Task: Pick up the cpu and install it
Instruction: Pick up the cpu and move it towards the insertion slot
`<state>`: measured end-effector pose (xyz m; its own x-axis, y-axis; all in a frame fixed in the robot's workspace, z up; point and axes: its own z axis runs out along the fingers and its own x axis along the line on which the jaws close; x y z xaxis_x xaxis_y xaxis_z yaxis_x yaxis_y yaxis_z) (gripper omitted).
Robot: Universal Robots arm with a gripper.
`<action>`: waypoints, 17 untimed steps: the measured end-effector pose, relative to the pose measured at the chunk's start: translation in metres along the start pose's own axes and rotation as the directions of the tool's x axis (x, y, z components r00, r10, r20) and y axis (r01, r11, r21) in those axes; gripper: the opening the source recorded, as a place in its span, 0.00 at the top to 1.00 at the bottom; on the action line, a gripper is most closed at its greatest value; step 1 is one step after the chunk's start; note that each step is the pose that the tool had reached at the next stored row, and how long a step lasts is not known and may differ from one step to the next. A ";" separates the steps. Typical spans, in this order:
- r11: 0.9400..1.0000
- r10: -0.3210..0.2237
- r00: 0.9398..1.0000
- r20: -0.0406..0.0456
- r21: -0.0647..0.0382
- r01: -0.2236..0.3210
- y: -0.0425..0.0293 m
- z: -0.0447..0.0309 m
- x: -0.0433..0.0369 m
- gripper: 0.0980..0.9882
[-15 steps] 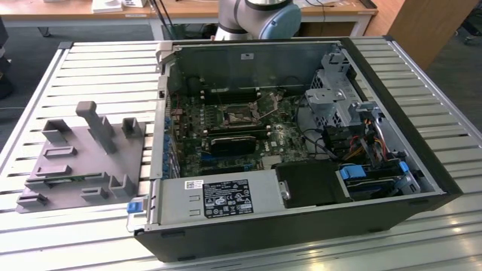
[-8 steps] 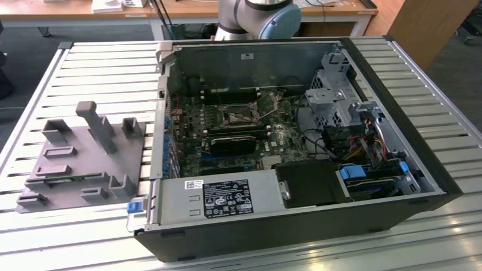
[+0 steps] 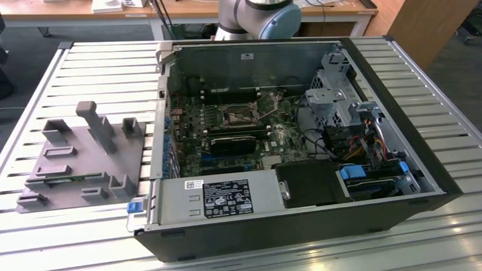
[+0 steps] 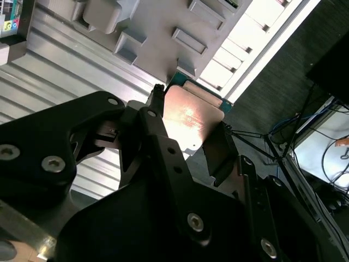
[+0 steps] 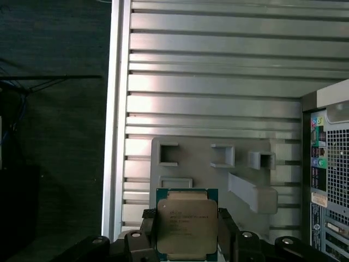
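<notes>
The cpu (image 5: 187, 225), a flat square chip with a silvery top and a thin green-tan rim, is held level between my two black fingers (image 5: 149, 232), one on each side edge. My gripper (image 5: 187, 232) is shut on it. It hangs above the grey plastic tray (image 5: 218, 172) with upright posts, well clear of the tray's surface. In the second wrist view the cpu (image 4: 191, 117) shows from below, clamped in the gripper (image 4: 188, 131), with the tray (image 4: 158, 33) beyond it. The black socket (image 3: 239, 116) with its metal frame sits mid-motherboard inside the open computer case.
The open case (image 3: 301, 135) lies on a slatted metal table (image 3: 105, 62), with the grey tray (image 3: 75, 164) at the exterior view's left. A power supply (image 3: 218, 197), drive cage (image 3: 335, 90) and cables crowd the case. The table's edge (image 5: 115, 109) and dark floor lie close to the tray.
</notes>
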<state>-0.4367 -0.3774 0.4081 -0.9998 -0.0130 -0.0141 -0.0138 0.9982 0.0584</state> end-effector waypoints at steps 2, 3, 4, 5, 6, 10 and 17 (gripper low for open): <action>1.000 0.000 1.000 0.000 0.000 0.000 0.0002 0.0001 -0.0029 0.51; 1.000 0.000 1.000 0.000 0.000 0.000 0.0003 0.0001 -0.0044 0.51; 1.000 0.000 1.000 0.000 0.000 0.000 0.0003 0.0001 -0.0059 0.51; 1.000 0.000 1.000 0.000 0.000 0.000 0.0004 0.0001 -0.0076 0.51; 1.000 0.000 1.000 0.000 0.000 0.000 0.0005 0.0002 -0.0094 0.51; 1.000 0.000 1.000 0.000 0.000 0.000 0.0009 0.0003 -0.0185 0.51; 1.000 0.000 1.000 0.000 0.000 0.000 0.0015 0.0006 -0.0360 0.51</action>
<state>-0.4008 -0.3755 0.4080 -0.9998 -0.0131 -0.0141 -0.0139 0.9982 0.0584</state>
